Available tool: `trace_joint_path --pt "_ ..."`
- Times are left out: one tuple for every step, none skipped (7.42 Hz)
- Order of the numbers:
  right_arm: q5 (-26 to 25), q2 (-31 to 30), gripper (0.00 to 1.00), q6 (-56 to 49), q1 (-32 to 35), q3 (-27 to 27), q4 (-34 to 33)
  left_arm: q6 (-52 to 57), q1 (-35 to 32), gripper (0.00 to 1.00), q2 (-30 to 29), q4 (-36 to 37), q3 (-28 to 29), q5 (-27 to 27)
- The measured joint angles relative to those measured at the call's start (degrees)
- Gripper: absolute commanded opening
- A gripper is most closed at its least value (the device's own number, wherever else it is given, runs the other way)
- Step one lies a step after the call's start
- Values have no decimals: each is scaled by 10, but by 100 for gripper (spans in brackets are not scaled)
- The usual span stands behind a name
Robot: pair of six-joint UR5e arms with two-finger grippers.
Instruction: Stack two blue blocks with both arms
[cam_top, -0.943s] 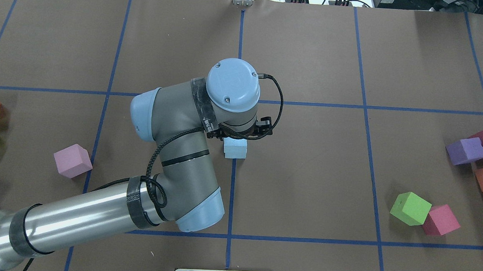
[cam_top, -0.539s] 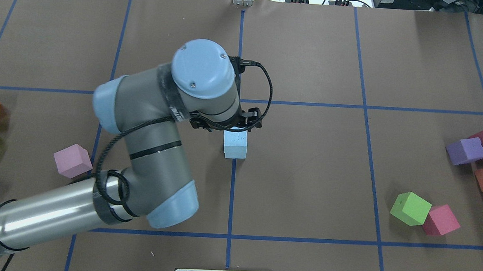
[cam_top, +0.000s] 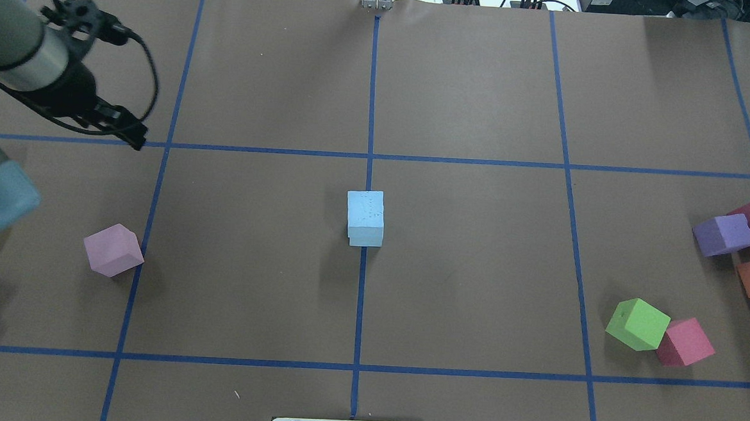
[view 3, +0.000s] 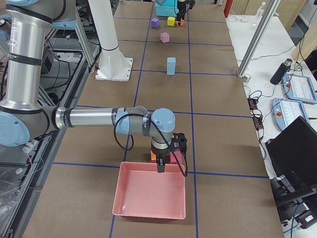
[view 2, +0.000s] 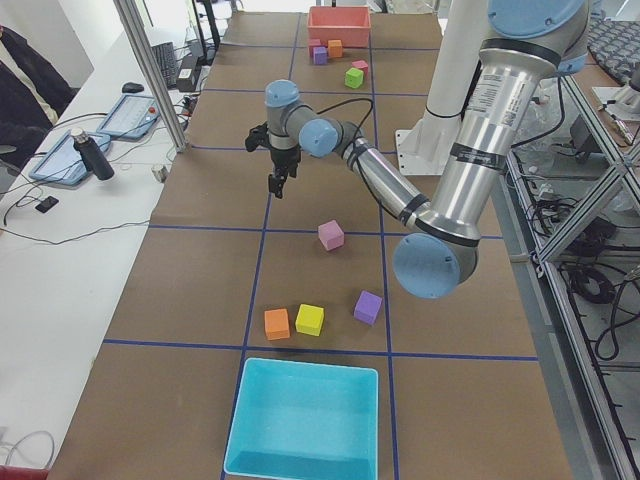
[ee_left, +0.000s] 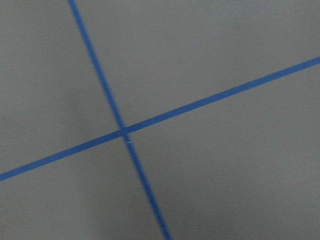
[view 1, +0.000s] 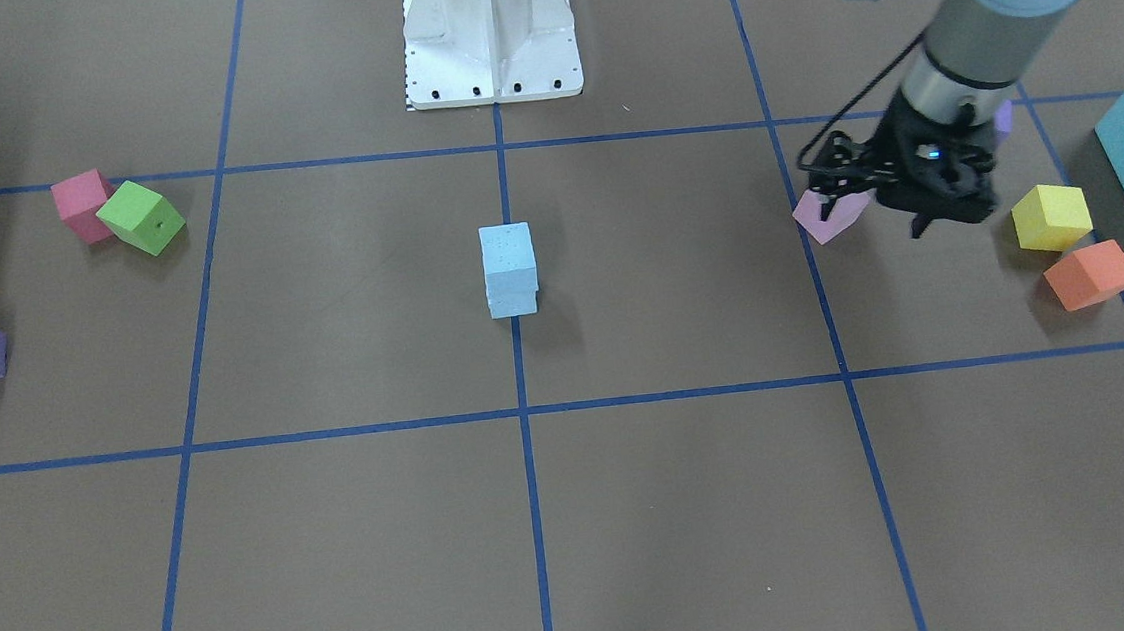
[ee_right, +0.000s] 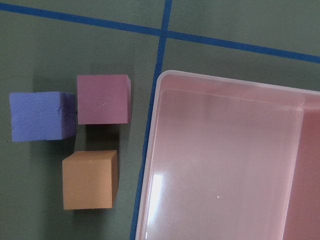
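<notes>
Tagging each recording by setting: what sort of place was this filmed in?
Most likely a robotics lab workcell: a paper-covered table gridded with blue tape, the left arm and right arm mounted beside it, and an operator bench with control pendants and a laptop.

Silver-grey arms [view 2: 470, 130], pale-blue joint caps [view 2: 428, 266], black cables [cam_top: 155, 83]

Blue blocks [cam_top: 365, 218]: speckled foam faces, no lettering to read.
Pink tray [view 3: 151, 191]: nothing printed that I can make out.
Tablets [view 3: 297, 87]: screens too small to read.
Table [cam_top: 474, 273]: blue tape lines, no readable marks.
</notes>
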Motion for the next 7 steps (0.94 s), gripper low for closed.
trace_joint_path --pt "0 0 100 0 0 0 0 113 -73 98 40 0 28 -27" --pt "0 0 100 0 0 0 0 230 -140 98 65 -1 74 -42" --pt "0 -1 100 0 0 0 0 319 -195 98 76 -1 127 -46" --pt "0 -1 100 0 0 0 0 371 -241 98 84 -3 177 -46" --pt "0 -1 100 0 0 0 0 398 -277 98 91 -10 214 -46" --pt "0 -1 100 0 0 0 0 406 -300 98 96 -19 226 -48" --pt "0 -1 100 0 0 0 0 408 -311 98 103 -25 217 -49"
